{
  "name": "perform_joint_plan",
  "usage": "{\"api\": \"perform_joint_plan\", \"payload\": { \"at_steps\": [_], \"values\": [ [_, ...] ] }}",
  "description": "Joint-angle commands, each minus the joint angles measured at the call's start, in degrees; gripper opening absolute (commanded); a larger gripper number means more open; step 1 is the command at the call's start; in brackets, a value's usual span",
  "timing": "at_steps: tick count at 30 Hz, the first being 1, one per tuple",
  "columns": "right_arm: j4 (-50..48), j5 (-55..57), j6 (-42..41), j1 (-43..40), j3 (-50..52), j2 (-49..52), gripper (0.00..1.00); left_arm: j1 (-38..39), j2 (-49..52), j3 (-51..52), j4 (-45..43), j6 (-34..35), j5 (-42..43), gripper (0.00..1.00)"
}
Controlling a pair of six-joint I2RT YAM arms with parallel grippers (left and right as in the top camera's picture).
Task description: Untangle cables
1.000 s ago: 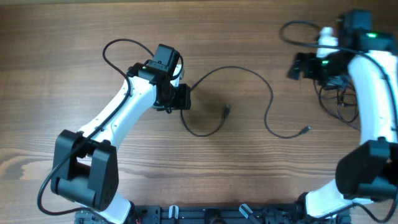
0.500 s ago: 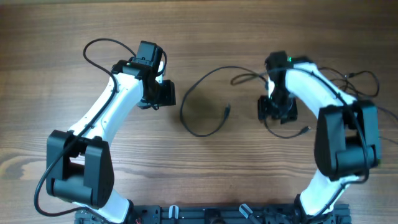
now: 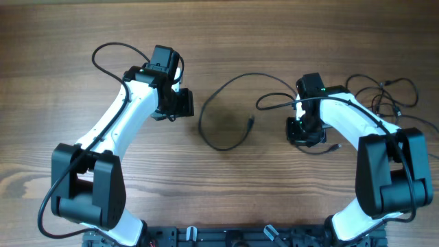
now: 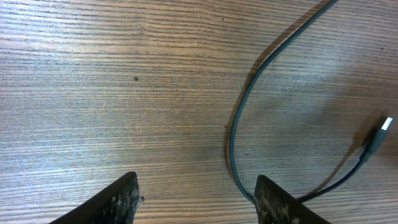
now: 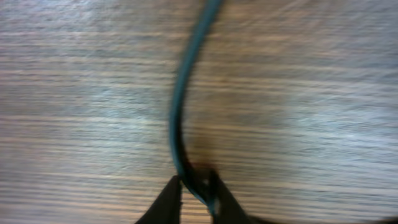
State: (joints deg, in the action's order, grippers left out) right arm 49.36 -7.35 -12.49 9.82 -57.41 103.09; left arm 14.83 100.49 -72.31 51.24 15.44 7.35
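One thin black cable (image 3: 254,75) lies in a loose loop at mid-table, its plug end (image 3: 250,124) inside the loop. My right gripper (image 3: 306,132) sits low on the table at the loop's right side. In the right wrist view it (image 5: 196,190) is shut on the cable (image 5: 177,118), which runs up and away from the pinched fingertips. More cables (image 3: 388,96) lie tangled at the far right. My left gripper (image 3: 184,104) hovers left of the loop, open and empty (image 4: 198,199). The cable (image 4: 235,137) passes just beside its right finger (image 4: 277,202).
A second plug end (image 3: 335,146) lies just right of my right gripper. The left arm's own thick cable (image 3: 110,51) loops out at the upper left. The plug (image 4: 379,134) inside the loop shows at the right edge of the left wrist view.
My right arm swung in from the far right to the loop's right side, came down, and its jaws closed on the cable. The left arm shifted slightly left, then stayed still.
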Motion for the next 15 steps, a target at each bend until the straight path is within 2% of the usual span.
{"api": "perform_joint_plan", "payload": {
  "at_steps": [1,7,12,15],
  "values": [
    [-0.7,-5.0,-3.0,0.3,2.1,2.0,0.07,-0.3,0.0,0.0,0.1,0.5,1.4,0.61],
    [2.3,-3.9,-4.1,0.2,-6.9,-5.5,0.04,-0.2,0.0,0.0,0.1,0.5,2.3,0.62],
    [9.2,9.6,-4.0,-3.9,-21.6,-13.3,0.04,0.0,0.0,0.0,0.3,0.5,2.2,0.62],
    [9.5,18.7,-4.0,-11.3,-26.9,-15.6,0.04,0.0,0.0,0.0,0.8,0.5,2.3,0.62]
  ]
}}
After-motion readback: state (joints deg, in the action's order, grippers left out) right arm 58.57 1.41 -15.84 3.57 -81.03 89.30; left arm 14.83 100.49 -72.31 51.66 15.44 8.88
